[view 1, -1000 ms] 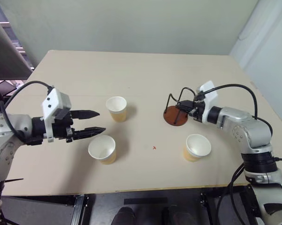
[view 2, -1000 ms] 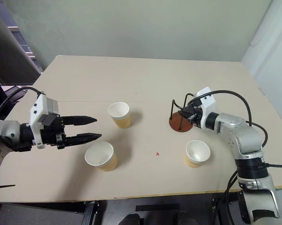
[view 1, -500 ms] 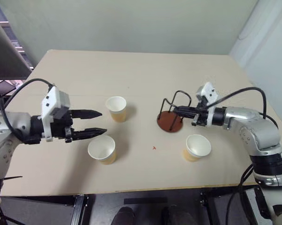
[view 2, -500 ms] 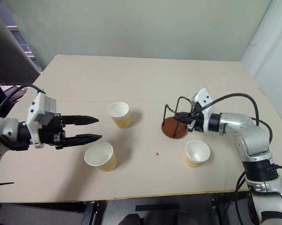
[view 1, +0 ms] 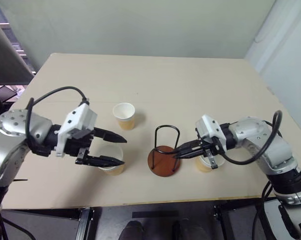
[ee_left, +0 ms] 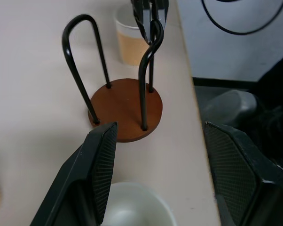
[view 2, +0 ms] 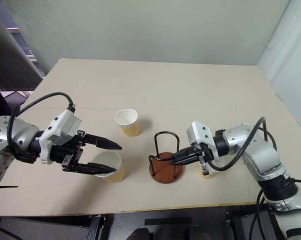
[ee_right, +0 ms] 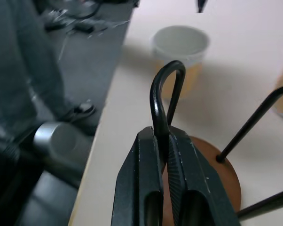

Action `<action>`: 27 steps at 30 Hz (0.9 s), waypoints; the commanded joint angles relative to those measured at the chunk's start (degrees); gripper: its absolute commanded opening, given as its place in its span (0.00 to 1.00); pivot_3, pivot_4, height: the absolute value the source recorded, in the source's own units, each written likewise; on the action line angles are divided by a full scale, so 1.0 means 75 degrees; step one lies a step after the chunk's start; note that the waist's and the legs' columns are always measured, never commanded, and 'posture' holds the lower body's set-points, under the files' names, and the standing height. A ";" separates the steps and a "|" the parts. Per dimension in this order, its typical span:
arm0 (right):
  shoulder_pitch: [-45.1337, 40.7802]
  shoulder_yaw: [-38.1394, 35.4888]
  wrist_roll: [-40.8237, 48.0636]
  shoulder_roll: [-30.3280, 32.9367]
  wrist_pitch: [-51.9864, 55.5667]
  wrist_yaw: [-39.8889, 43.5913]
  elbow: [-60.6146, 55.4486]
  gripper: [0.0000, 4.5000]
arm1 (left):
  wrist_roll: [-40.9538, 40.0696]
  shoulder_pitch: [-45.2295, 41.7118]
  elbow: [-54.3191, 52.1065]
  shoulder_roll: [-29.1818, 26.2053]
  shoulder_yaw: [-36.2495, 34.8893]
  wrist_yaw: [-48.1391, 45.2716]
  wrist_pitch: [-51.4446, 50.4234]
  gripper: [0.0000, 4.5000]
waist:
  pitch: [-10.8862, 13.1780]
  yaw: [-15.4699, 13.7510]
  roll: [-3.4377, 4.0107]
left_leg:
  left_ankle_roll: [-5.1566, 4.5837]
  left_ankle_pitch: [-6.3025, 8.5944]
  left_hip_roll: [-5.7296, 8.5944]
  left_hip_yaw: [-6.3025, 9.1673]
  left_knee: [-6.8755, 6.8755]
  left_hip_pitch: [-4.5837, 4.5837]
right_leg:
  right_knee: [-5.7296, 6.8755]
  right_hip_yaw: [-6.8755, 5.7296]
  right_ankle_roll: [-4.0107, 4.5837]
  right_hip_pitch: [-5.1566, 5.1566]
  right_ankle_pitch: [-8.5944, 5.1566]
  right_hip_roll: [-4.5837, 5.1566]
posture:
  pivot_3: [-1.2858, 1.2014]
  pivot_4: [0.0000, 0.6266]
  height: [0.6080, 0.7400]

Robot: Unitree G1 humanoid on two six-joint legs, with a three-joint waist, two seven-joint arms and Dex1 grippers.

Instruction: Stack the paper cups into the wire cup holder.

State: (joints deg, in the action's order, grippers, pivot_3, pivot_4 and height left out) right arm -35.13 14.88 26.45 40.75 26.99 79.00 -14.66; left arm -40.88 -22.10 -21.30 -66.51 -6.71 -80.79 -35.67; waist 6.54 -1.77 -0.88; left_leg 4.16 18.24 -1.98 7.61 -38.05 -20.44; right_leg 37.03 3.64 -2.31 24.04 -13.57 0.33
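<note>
L gripper (view 1: 118,149) spread wide, fingers above a paper cup (view 1: 110,159) near the table's (view 1: 190,80) front edge, left of centre. 2nd cup (view 1: 124,115) stands farther back, toward table centre, apart from both arms. Wire cup holder (view 1: 164,152) upright near front edge, about mid-table, brown disc base flat on the surface. R gripper (view 1: 179,152) pressed together, pinching one of the holder's black wire loops from the right. 3rd cup (view 1: 205,163) just behind R gripper, near front edge right of the holder, partly hidden by the arm.
</note>
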 commanded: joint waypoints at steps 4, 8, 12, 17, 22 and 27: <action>-0.0076 0.0233 -0.0738 -0.0011 -0.1298 0.0370 0.0421 0.01 | 0.0079 -0.0014 -0.0249 -0.0266 -0.0048 -0.0102 -0.0026 0.70 | 0.0000 0.0000 0.0000 | -0.0001 0.0001 -0.0011 0.0002 0.0000 0.0002 | 0.0002 0.0001 0.0000 -0.0001 0.0000 0.0001 | 0.52 0.24 1.00; -0.0066 0.0385 -0.1057 0.0051 -0.1666 0.0494 0.0505 0.01 | 0.0095 -0.0020 -0.0242 -0.0254 -0.0047 -0.0028 -0.0044 0.70 | 0.0000 0.0001 -0.0001 | -0.0002 0.0001 -0.0016 0.0001 0.0000 0.0002 | 0.0002 0.0001 0.0000 -0.0001 0.0000 0.0001 | 0.52 0.24 1.00; -0.0333 0.0461 -0.1219 0.0108 -0.1478 0.0577 0.0630 0.01 | 0.0127 -0.0007 -0.0235 -0.0235 -0.0032 0.0003 -0.0047 0.70 | 0.0000 0.0002 -0.0001 | -0.0003 0.0001 -0.0019 0.0001 -0.0001 0.0007 | 0.0002 0.0003 0.0001 -0.0006 0.0000 0.0001 | 0.52 0.24 1.00; -0.0590 0.0452 -0.1211 0.0191 -0.1234 0.0699 0.0718 0.24 | 0.0149 -0.0112 -0.0170 -0.0201 0.0025 0.0003 -0.0069 0.70 | -0.0001 -0.0005 -0.0001 | -0.0003 0.0001 -0.0024 0.0001 -0.0002 0.0009 | 0.0003 0.0002 0.0002 -0.0010 0.0000 0.0002 | 0.52 0.24 1.00; -0.0917 0.0064 -0.1075 0.0395 -0.1013 0.0709 0.0548 0.64 | 0.0218 -0.0228 -0.0042 -0.0157 0.0111 -0.0071 0.0016 0.70 | 0.0000 -0.0001 0.0000 | -0.0003 0.0001 -0.0023 0.0000 0.0000 0.0007 | 0.0001 0.0003 0.0002 -0.0007 0.0000 0.0002 | 0.52 0.24 1.00; -0.1278 -0.0742 -0.0874 0.1029 -0.0577 0.0390 -0.0144 0.99 | 0.0271 -0.0398 0.0079 -0.0034 0.0269 -0.0238 0.0132 0.70 | 0.0002 -0.0017 0.0002 | -0.0003 0.0001 -0.0023 0.0001 -0.0001 0.0002 | -0.0001 0.0002 0.0003 -0.0007 -0.0001 0.0003 | 0.52 0.24 1.00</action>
State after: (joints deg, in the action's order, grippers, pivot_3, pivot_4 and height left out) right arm -43.38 13.31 18.49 46.48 21.76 82.43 -12.79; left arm -38.67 -24.11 -20.33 -66.74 -4.86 -81.77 -35.63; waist 6.56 -1.90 -0.86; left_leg 4.13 18.25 -2.15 7.62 -38.06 -20.44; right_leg 37.00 3.65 -2.29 23.99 -13.58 0.38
